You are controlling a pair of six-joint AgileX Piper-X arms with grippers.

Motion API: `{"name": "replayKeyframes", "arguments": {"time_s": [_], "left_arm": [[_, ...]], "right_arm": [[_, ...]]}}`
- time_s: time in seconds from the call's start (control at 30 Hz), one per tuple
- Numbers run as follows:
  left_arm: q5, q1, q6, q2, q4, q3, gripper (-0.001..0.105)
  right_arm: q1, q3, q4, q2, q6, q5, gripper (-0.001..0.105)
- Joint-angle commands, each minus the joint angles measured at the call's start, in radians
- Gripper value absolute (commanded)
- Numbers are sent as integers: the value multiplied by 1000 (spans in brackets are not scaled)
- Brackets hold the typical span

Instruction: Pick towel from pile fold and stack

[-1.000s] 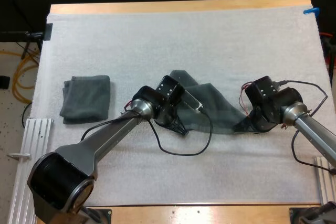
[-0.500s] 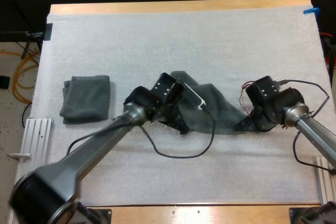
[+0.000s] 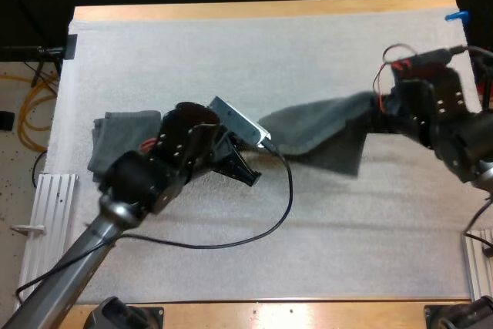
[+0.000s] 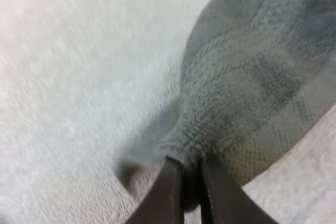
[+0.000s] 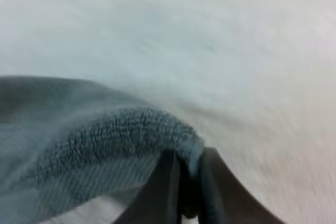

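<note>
Dark grey-green terry towel [image 3: 323,132] is pinched at one end by the left gripper [image 4: 190,167], its black fingers closed on the hem, and at the other end by the right gripper [image 5: 189,157], likewise clamped, and is hung stretched above the white mat [image 3: 231,52]. Both ends should be kept level and taut before it is laid down. The hem grips are shown by the wrist views; the sag and the folded grey-green towel [image 3: 127,144] nearby are shown by the high view.

Wooden table [image 3: 262,8], white mat [image 3: 231,59] over it, speckled floor [image 3: 19,169] at left
</note>
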Motion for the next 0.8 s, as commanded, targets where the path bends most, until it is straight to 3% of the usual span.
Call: {"name": "replayKeyframes", "arguments": {"time_s": [0.0,0.27,0.53,0.77], "left_arm": [[-20,1,-10,-19,20,-25,0],[-90,1,-10,-63,213,-167,0],[-105,-95,-77,-101,361,-180,0],[-122,-146,-174,-122,445,-179,0]], "right_arm": [[0,-27,12,-8,-10,-39,0],[73,-130,161,-32,0,-76,0],[162,-191,331,-72,49,-46,0],[194,-182,473,-74,74,-104,0]]}}
